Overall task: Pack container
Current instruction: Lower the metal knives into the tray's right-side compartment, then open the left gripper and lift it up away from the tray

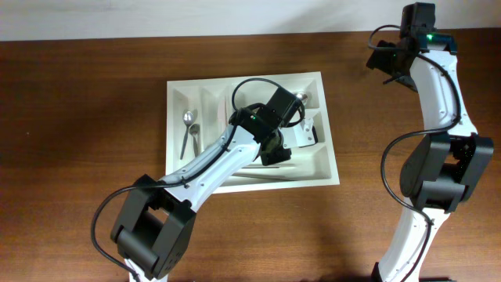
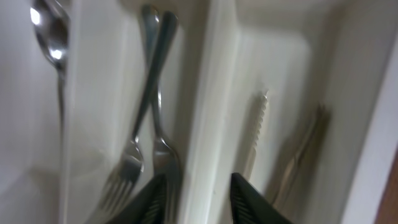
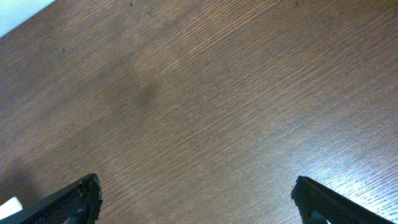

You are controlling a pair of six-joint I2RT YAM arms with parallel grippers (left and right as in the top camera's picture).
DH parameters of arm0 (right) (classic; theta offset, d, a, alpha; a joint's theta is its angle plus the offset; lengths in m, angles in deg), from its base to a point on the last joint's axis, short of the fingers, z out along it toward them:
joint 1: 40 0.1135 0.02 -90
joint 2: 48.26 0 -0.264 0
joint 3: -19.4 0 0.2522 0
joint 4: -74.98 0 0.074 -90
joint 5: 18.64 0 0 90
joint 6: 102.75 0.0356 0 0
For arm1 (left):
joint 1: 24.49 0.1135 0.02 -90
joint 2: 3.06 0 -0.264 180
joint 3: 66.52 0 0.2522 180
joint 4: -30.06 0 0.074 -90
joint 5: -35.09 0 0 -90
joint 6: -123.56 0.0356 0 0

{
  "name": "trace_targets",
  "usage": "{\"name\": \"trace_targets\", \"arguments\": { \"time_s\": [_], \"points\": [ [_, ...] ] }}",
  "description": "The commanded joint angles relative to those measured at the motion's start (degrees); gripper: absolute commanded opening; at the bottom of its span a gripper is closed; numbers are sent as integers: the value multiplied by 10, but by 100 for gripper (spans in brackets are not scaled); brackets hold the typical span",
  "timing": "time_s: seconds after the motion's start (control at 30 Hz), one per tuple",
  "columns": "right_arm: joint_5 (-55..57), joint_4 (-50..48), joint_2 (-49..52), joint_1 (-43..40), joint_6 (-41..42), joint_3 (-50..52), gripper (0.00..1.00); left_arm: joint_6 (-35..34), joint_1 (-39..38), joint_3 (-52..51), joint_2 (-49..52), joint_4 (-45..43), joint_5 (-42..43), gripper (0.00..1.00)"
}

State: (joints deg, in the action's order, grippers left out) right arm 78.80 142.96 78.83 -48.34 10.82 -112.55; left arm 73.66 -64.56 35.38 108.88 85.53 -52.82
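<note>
Wooden bench (image 1: 78,117), with the white tray (image 1: 174,88) lying flat mid-bench, a little toward the far edge. Overhead view: a spoon (image 1: 189,125) lies in a narrow compartment at the tray's left end. The left arm (image 1: 211,160) reaches from the near edge over the tray's middle and covers much of the long compartments.

Left wrist view, left to right:
- The spoon bowl is at the top left.
- Next is a compartment with two forks (image 2: 134,165), handles crossing near the top, tines toward the camera.
- Then a white divider (image 2: 208,112).
- Right of it is a serrated knife (image 2: 256,134), with a blurred long piece (image 2: 301,152) beside it — cannot tell what.

The left claw (image 2: 198,202) hangs low over the tray. Its fingers are partly apart on either side of the divider, clamped on nothing, and one fingertip is just beside the forks. This whole view is blurred.

The right arm (image 1: 438,102) stands well right of the tray, its wrist up at the bench's far right corner. The right claw (image 3: 202,208) is wide apart — holding nothing, over bare wood.
</note>
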Motion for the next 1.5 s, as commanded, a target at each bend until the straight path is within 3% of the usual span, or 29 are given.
{"name": "trace_targets", "arguments": {
  "time_s": [0.0, 0.07, 0.4, 0.43, 0.63, 1.07, 1.47],
  "points": [
    [1, 0, 7, 0, 1, -9, 99, -4, 2, 10, 5, -22, -7, 40],
    [1, 0, 7, 0, 1, -9, 99, -40, 3, 12, 4, -45, -32, 50],
    [1, 0, 7, 0, 1, -9, 99, -218, 61, 108, 4, -65, -161, 73],
    [1, 0, 7, 0, 1, -9, 99, -233, 72, 122, 4, -65, -169, 80],
    [1, 0, 7, 0, 1, -9, 99, -289, 143, 193, 4, -64, -231, 100],
    [1, 0, 7, 0, 1, -9, 99, -319, 319, 250, 2, 0, -263, 100],
    [1, 0, 7, 0, 1, -9, 99, -318, 339, 250, 2, 55, -273, 99]
  ]
}}
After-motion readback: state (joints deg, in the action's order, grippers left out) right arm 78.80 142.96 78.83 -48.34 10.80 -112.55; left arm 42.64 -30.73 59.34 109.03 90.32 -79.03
